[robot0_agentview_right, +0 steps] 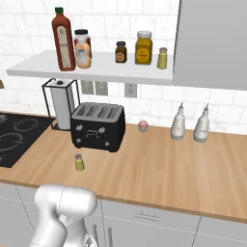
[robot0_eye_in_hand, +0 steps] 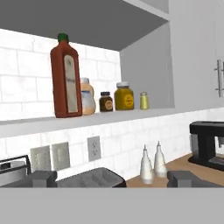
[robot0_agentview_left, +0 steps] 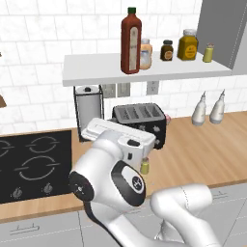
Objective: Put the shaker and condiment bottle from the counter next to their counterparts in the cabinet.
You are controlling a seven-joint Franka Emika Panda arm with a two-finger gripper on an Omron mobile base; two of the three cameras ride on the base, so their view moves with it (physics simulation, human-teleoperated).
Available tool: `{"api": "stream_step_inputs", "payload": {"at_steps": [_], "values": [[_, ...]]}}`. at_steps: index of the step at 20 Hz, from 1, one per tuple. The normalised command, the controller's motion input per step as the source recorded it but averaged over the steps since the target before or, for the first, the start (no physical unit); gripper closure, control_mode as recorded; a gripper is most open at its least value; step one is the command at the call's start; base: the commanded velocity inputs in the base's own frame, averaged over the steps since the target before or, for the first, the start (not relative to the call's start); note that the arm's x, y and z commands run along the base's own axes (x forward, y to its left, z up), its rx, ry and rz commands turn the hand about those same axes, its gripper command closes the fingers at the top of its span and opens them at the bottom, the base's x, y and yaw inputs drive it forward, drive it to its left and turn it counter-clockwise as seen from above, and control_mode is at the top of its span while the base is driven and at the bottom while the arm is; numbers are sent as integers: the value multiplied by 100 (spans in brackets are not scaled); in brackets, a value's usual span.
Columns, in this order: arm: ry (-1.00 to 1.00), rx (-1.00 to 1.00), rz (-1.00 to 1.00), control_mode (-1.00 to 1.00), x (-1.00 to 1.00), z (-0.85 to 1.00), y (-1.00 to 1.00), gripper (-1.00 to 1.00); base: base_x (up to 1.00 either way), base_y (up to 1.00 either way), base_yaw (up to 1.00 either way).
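Shaker (robot0_agentview_right: 79, 162) sits on the counter (robot0_agentview_right: 159, 169) just in front of the toaster (robot0_agentview_right: 98, 126); sauce bottle (robot0_agentview_right: 62, 42) is already up on the shelf (robot0_agentview_right: 96, 70). Gripper (robot0_eye_in_hand: 113, 178) is wide open, holding nothing. I'd drop straight down over the shaker, clear of the toaster, and pinch it mid-body so it doesn't tip.

The white arm folds low with its elbow raised — the gripper (robot0_eye_in_hand: 112, 178) level, fingers (robot0_eye_in_hand: 41, 178) spread wide, holding nothing.

Condiment bottle (robot0_agentview_right: 62, 41) upright on cabinet (robot0_agentview_right: 96, 70); shaker (robot0_agentview_right: 79, 162) on counter (robot0_agentview_right: 159, 169).
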Motion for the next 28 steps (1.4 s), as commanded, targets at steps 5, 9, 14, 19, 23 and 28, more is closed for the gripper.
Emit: {"api": "stream_step_inputs", "payload": {"at_steps": [5,9,14,19,23,28], "values": [[-2,0,-21,-100,-22,-52,-7,-100,0,0,0],[7,1,-14,-100,-9,-39,0,-100,0,0,0],[4,9,-13,-100,0,-39,-25,-100,0,0,0],[14,21,-6,-100,4,-49,-58,-100,0,0,0],[4,16,-2,-100,16,-79,-54,-100,0,0,0],[13,8,0,-100,14,-69,-25,-100,0,0,0]]}}
